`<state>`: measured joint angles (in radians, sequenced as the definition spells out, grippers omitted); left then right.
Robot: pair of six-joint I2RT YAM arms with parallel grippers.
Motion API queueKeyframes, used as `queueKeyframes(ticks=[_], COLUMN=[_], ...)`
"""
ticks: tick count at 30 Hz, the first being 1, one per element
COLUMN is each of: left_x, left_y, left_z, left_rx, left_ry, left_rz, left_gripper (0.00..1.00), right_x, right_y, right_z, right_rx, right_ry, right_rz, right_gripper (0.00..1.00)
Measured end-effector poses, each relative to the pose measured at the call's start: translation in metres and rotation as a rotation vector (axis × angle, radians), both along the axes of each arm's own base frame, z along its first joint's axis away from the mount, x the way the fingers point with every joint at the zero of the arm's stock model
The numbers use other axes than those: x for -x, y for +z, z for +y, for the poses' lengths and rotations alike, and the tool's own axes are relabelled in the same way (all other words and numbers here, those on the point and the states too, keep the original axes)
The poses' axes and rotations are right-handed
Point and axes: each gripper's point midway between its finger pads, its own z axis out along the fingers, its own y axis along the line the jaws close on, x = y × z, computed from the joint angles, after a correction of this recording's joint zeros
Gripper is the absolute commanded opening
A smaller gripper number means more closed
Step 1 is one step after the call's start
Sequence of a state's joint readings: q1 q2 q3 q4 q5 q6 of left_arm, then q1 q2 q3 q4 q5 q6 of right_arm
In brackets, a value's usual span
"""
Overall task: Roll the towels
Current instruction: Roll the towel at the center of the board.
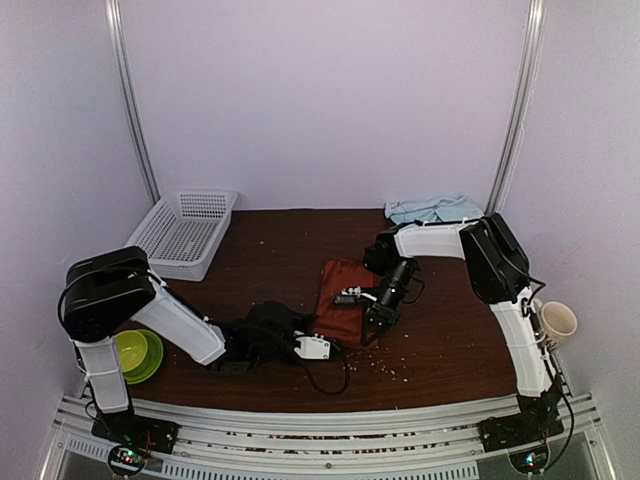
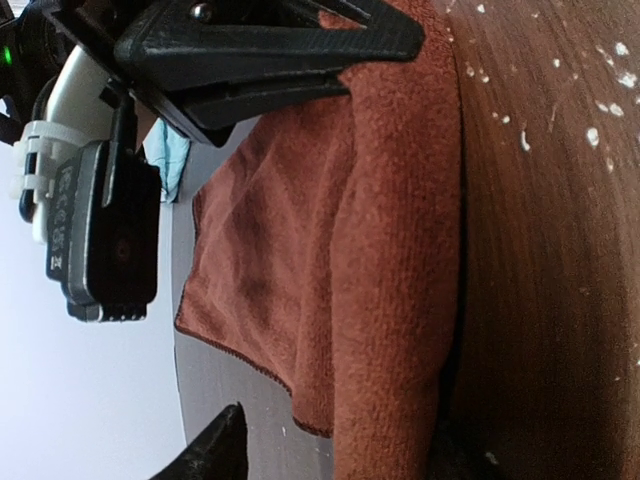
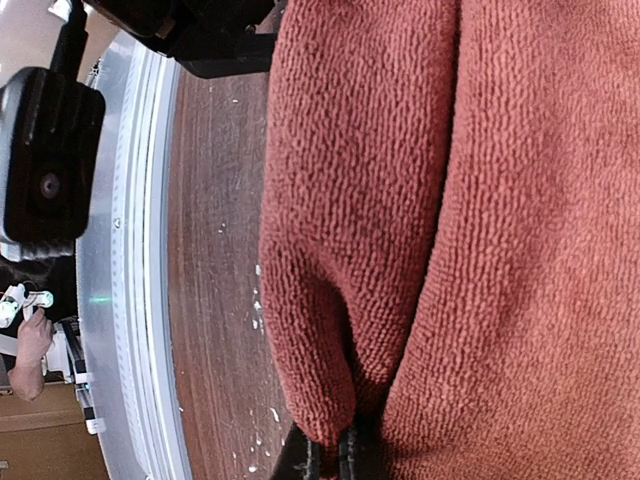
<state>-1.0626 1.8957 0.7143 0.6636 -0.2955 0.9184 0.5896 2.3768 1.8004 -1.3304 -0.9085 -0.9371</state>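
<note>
The rust-red towel (image 1: 338, 296) lies mid-table, its near edge turned over into a thick fold (image 2: 395, 300). The pale light-blue towel (image 1: 434, 208) sits bunched at the back right edge. My right gripper (image 1: 372, 326) points down at the red towel's right near corner. In the right wrist view that gripper (image 3: 333, 455) is shut, pinching a ridge of the red towel (image 3: 400, 200). My left gripper (image 1: 316, 347) lies low at the towel's left near corner. In the left wrist view it (image 2: 340, 445) straddles the fold, one dark fingertip (image 2: 218, 448) clear of the cloth, jaws apart.
A white slotted basket (image 1: 185, 232) stands at the back left. A green bowl (image 1: 137, 353) sits by the left arm's base, and a pale cup (image 1: 558, 320) by the right arm. Crumbs (image 1: 392, 366) dot the brown table near the metal front rail (image 1: 330, 420).
</note>
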Motion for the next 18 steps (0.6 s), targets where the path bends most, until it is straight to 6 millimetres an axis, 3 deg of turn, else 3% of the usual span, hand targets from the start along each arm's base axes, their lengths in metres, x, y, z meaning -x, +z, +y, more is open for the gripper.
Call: queueKeyframes(ticks=[4, 10, 13, 18], left_x=[0.001, 0.001, 0.003, 0.001], left_y=[-0.003, -0.01, -0.014, -0.015], left_z=[-0.004, -0.01, -0.01, -0.014], left_rx=[-0.002, -0.021, -0.031, -0.046], left_ry=[-0.004, -0.007, -0.008, -0.005], left_rz=[-0.007, -0.018, -0.014, 0.006], left_gripper=[0.54, 0.27, 0.24, 0.2], right_x=[0.0, -0.002, -0.003, -0.008], right_y=[0.001, 0.001, 0.002, 0.002], right_z=[0.0, -0.001, -0.003, -0.007], right_rx=[-0.002, -0.003, -0.005, -0.009], right_ry=[0.0, -0.009, -0.016, -0.027], right_rz=[0.006, 0.011, 0.016, 0.016], right_gripper=[0.0, 0.0, 0.01, 0.16])
